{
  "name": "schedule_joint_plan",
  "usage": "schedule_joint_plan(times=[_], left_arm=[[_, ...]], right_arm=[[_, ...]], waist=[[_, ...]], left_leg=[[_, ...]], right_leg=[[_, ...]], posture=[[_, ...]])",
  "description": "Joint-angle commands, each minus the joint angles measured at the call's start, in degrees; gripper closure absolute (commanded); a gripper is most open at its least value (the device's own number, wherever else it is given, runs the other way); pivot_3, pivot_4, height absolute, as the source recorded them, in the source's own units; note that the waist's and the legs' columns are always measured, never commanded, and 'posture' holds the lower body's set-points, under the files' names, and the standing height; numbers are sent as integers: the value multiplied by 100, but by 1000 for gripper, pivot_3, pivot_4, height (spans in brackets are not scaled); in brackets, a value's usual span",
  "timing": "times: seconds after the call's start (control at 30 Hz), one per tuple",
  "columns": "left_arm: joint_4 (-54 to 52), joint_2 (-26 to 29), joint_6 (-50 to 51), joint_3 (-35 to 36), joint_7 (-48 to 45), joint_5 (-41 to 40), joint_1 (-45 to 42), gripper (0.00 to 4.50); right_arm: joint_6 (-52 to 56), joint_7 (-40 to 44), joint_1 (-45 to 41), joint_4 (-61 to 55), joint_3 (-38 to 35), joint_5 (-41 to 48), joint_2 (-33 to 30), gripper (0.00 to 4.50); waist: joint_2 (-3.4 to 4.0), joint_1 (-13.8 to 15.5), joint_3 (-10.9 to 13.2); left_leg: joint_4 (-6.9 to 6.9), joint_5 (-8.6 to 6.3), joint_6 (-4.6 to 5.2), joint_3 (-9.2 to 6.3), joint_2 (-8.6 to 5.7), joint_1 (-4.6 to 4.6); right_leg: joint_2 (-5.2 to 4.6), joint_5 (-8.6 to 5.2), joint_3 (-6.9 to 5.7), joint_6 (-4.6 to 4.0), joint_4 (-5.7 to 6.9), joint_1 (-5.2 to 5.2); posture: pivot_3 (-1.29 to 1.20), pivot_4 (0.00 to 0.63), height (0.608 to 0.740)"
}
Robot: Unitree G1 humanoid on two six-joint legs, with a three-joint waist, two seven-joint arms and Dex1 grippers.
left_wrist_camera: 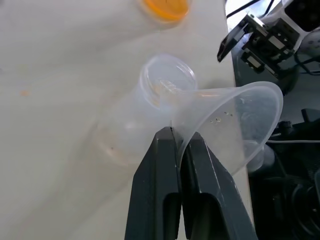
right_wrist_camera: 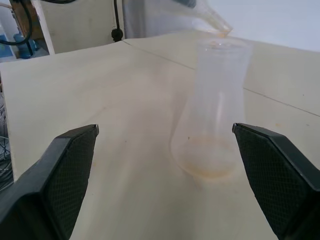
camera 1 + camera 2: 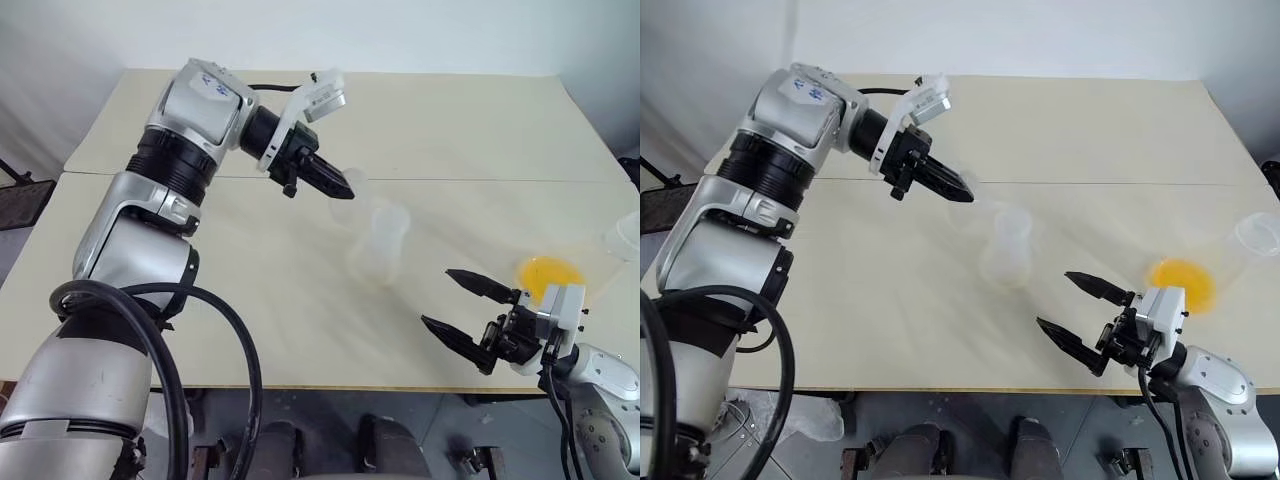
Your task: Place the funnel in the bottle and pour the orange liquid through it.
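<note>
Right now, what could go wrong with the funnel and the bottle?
The left pincer pinches only the thin rim of the funnel, so it might slip or twist loose. The funnel's stem is tilted at the open neck of the bottle, not straight, so it could miss or nudge the rim. Nothing holds the bottle: the right pincer stands open and apart from it, so a push could tip it.

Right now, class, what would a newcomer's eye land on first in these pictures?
The left gripper, jaws shut on the funnel's rim, holds it tilted with the stem just above the bottle's mouth at mid-table. Nearer the right edge, bright orange liquid sits in a second clear flask. The right gripper waits beside it, jaws wide.
</note>
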Motion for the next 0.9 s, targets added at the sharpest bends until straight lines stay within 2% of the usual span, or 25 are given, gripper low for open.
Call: schedule_joint_plan(times=[0.03, 0.43, 0.9], left_arm=[[120, -75, -212, 87, -464, 113, -282, 4457], [449, -302, -624, -86, -652, 276, -524, 4457], [469, -316, -808, -771, -652, -123, -735, 4457]], right_arm=[[-125, -12, 55, -181, -35, 31, 42, 0], [-211, -44, 187, -196, -38, -14, 67, 0], [-301, -43, 188, -96, 1, -95, 106, 0]], waist=[[0, -2, 0], [-1, 4, 1], [-1, 2, 1]], left_leg=[[1, 0, 0, 1, 0, 0], [24, -1, 1, -3, 0, -9], [30, -1, 2, -3, 1, -7]], right_leg=[[0, 0, 0, 1, 0, 0], [-1, 2, 1, 3, 10, 0], [-1, 2, 4, 3, 18, 0]], posture=[[0, 150, 740], [0, 150, 740], [0, 150, 740]])
